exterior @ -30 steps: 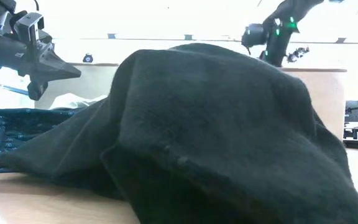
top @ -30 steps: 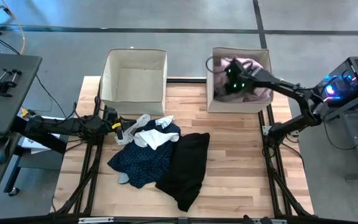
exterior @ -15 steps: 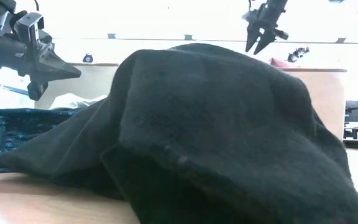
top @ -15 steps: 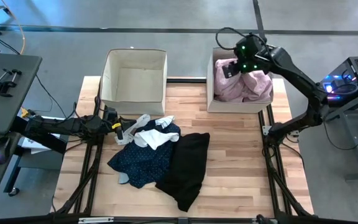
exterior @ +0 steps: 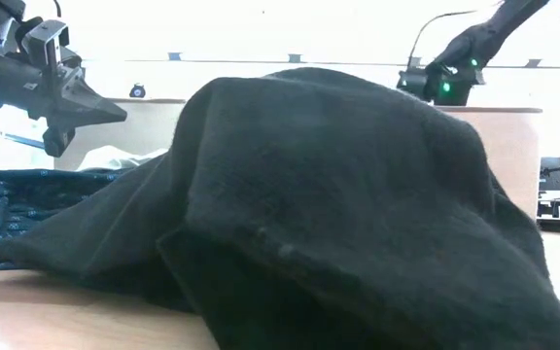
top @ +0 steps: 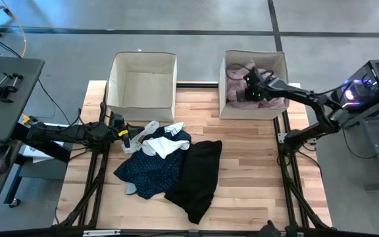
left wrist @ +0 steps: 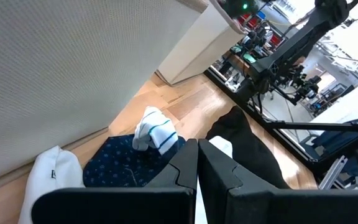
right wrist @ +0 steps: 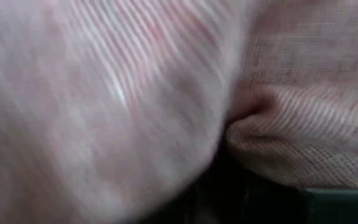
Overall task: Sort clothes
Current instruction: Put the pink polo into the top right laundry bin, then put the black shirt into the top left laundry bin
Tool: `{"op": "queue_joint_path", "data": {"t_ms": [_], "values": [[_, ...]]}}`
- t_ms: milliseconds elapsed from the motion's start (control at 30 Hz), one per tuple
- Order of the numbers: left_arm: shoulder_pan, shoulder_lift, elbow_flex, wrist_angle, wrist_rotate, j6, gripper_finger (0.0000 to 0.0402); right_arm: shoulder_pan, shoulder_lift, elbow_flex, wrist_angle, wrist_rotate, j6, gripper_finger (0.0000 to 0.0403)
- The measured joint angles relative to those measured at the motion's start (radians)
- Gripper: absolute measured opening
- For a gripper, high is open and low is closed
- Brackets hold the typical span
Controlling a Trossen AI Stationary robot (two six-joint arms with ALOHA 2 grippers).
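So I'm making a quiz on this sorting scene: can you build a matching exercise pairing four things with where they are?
Things:
1. pink shirt
2. black garment
3. left box
4. right end effector

Places:
A. lying on the table beside the dotted dress
B. down in the right box, against pink cloth
C. bundled in the right box
D. at the table's far edge, nothing visible inside

Pairs: 1-C, 2-A, 3-D, 4-B

A black garment (exterior: 338, 224) fills the foreground, navy dotted dress (exterior: 8, 209) behind it.
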Motion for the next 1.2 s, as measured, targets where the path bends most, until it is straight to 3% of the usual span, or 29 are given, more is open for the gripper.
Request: {"op": "queue_joint_path", "data": {"t_ms": [100, 200, 400, 533, 700, 867, 933, 1033, 1133, 1200], "values": [[0.000, 0.000, 0.000, 0.000, 0.000, 0.000, 0.0000, -0.005, -0.001, -0.009, 0.004, -0.006, -0.006, 0.0062], [0.000, 0.000, 0.003, -0.002, 0.003, 0.001, 0.0000, -0.004, 0.001, 0.069, -0.089, -0.026, -0.050, 0.0086], [0.000, 0.016, 0.110, -0.007, 0.016, 0.144, 0.0000, -0.003, 0.003, 0.367, -0.346, 0.003, -0.177, 0.0132], [0.000, 0.112, 0.250, -0.047, 0.014, 0.240, 0.0000, 0.029, -0.033, 0.555, -0.440, 0.014, -0.184, 0.0137], [0.000, 0.375, 0.449, -0.115, 0.050, 0.387, 0.0000, 0.162, -0.139, 0.684, -0.417, 0.034, -0.166, 0.0137], [-0.001, 0.724, 0.662, -0.074, 0.130, 0.580, 0.0000, 0.378, -0.251, 0.686, -0.351, 0.042, -0.148, 0.0137], [-0.001, 0.852, 0.738, -0.011, 0.229, 0.664, 0.0000, 0.471, -0.283, 0.669, -0.349, 0.048, -0.114, 0.0137], [-0.002, 1.016, 0.824, 0.219, 0.372, 0.723, 0.0000, 0.597, -0.318, 0.632, -0.339, 0.092, -0.055, 0.0137], [0.001, 1.157, 0.910, 0.420, 0.386, 0.691, 0.0003, 0.698, -0.334, 0.601, -0.327, 0.161, -0.021, 0.0138], [0.006, 1.237, 0.988, 0.373, 0.388, 0.716, 0.0015, 0.748, -0.333, 0.586, -0.326, 0.203, -0.010, 0.0138]]}}
